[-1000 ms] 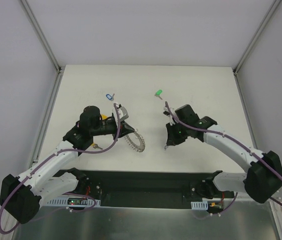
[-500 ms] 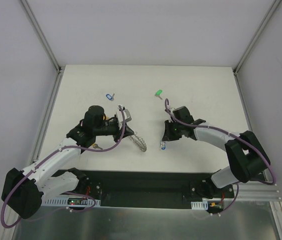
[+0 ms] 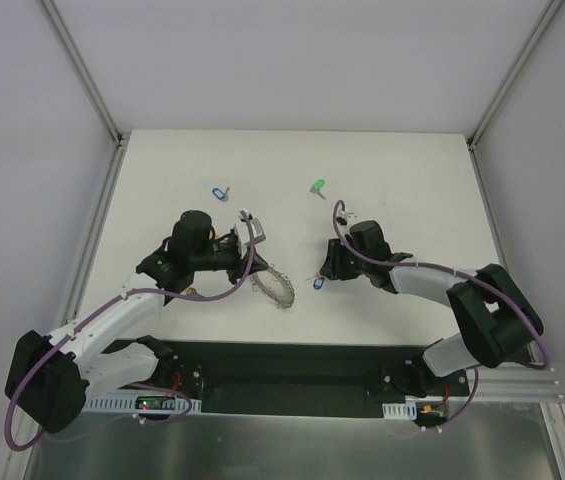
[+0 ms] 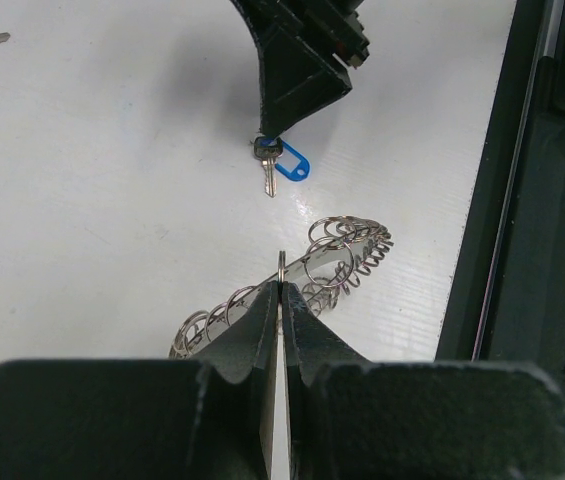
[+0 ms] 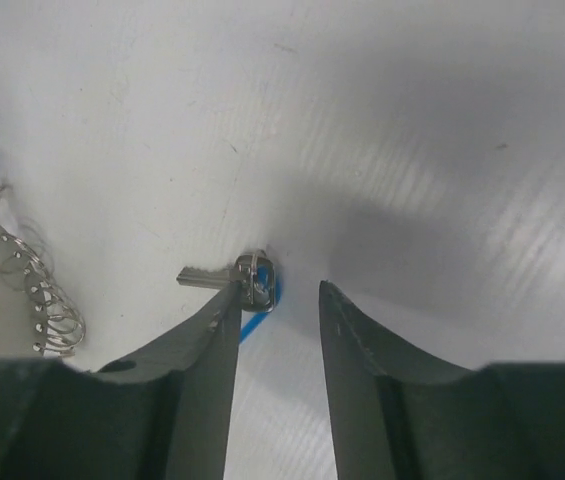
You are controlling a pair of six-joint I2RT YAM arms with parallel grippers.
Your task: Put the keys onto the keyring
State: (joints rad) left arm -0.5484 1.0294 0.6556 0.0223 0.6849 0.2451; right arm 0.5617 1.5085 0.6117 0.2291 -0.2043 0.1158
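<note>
The right gripper hangs low over the white table with its jaws parted and nothing between them. The solid-blue key lies flat on the table just at the tip of one of its fingers. The key's blue head is partly hidden beneath that finger, and its silver blade points left toward the keyring. The key and the ring are near each other but apart. The left gripper is clamped tight on one wire loop of the keyring, holding it tilted on edge near the table's near side. Farther back lie a pale blue key and a green key.
</note>
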